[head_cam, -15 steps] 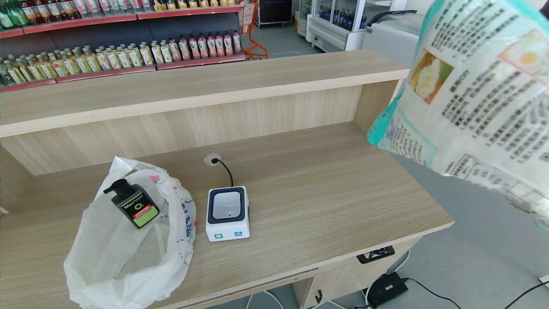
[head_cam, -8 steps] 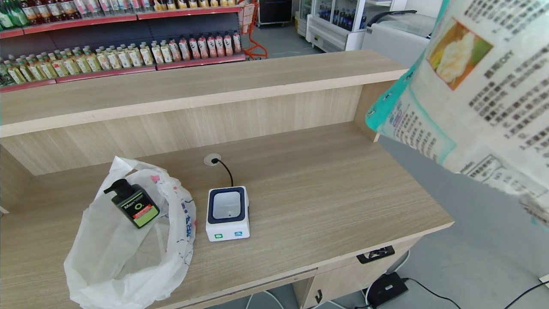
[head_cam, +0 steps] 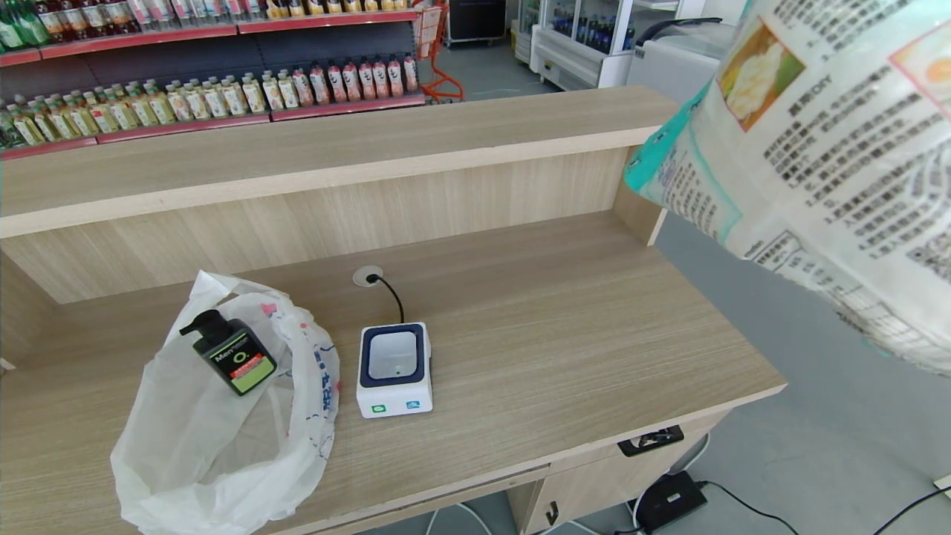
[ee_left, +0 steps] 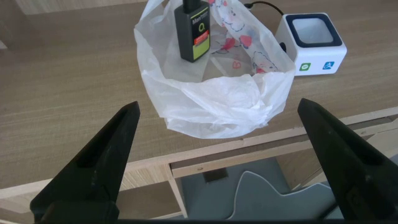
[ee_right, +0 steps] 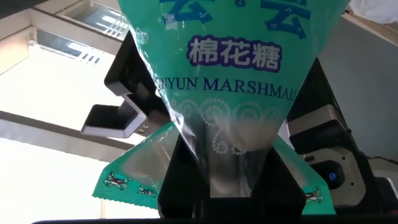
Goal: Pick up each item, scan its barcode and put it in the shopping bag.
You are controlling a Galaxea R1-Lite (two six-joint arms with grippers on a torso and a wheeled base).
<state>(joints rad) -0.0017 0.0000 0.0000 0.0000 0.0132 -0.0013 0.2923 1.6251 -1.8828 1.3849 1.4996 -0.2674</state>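
A shop aisle with shelves (head_cam: 208, 89) of bottled drinks runs behind a pale wooden bench (head_cam: 565, 327) with a raised back ledge. The right gripper (ee_right: 230, 180) is clamped tight on the narrow end of a teal and white packet (head_cam: 817, 148). The plastic is pinched between its fingers, and the crimped seam flares out to either side of them. From there the packet widens away from the gripper. In the head view it hangs high in the air, off the bench's right end, with its printed back facing the camera. Compared with a second ago, the packet has tilted slightly, while the gripper holding it has stayed at about the same height. The left gripper (ee_left: 217, 174) is spread wide and holds nothing, poised above the bench's front edge. Just ahead of it lies the white shopping bag (head_cam: 193, 446), slumped open on the bench. A dark pump bottle (head_cam: 232, 357) lies inside the bag, at the side far from the gripper. The scanner (head_cam: 394, 369) stands just beside the bag, on the side nearer the right gripper. Its cable (head_cam: 390, 293) runs back to a port in the bench. The bag, bottle and scanner have not shifted since the earlier frames.
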